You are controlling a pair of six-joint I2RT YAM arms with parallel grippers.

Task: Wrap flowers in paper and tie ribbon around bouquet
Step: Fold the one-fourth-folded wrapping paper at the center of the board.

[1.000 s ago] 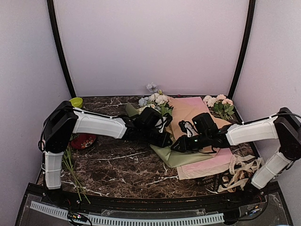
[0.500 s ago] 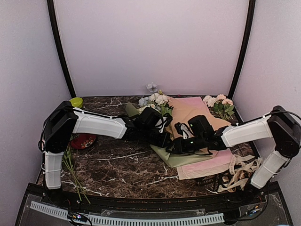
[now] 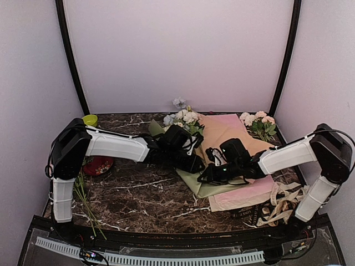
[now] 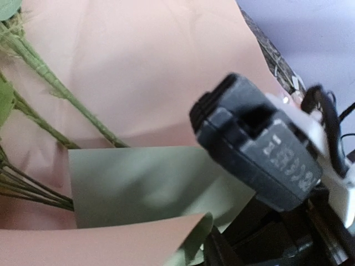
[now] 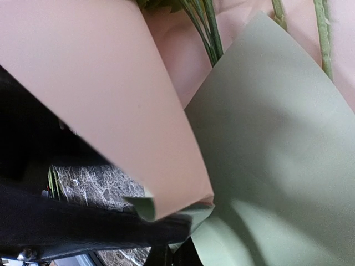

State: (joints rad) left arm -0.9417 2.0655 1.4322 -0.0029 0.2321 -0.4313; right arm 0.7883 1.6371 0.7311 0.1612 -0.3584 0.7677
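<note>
The flowers (image 3: 183, 117) lie at the back centre, their green stems (image 4: 55, 88) running onto the paper (image 3: 213, 187), a sage-green sheet with a pinkish underside. One corner of it is folded over the stems (image 5: 205, 27). My right gripper (image 3: 206, 176) (image 5: 175, 249) is shut on that folded corner. My left gripper (image 3: 194, 164) (image 4: 213, 246) sits right against the same fold from the left. Only one of its fingers shows, beside the paper's edge. The ribbon (image 3: 248, 213) lies black and loose at the front right. No tied bouquet is in view.
A pink sheet (image 3: 252, 193) and a tan kraft sheet (image 3: 222, 130) lie under the paper. Pink-and-white blossoms (image 3: 258, 122) sit at the back right, a cream ribbon (image 3: 283, 199) at the front right. A green cup (image 3: 90, 119), a red bowl (image 3: 99, 165) and loose stems (image 3: 83, 199) are at the left.
My right gripper has moved left to the lifted fold of the paper and shut on it. The left arm has hardly moved.
</note>
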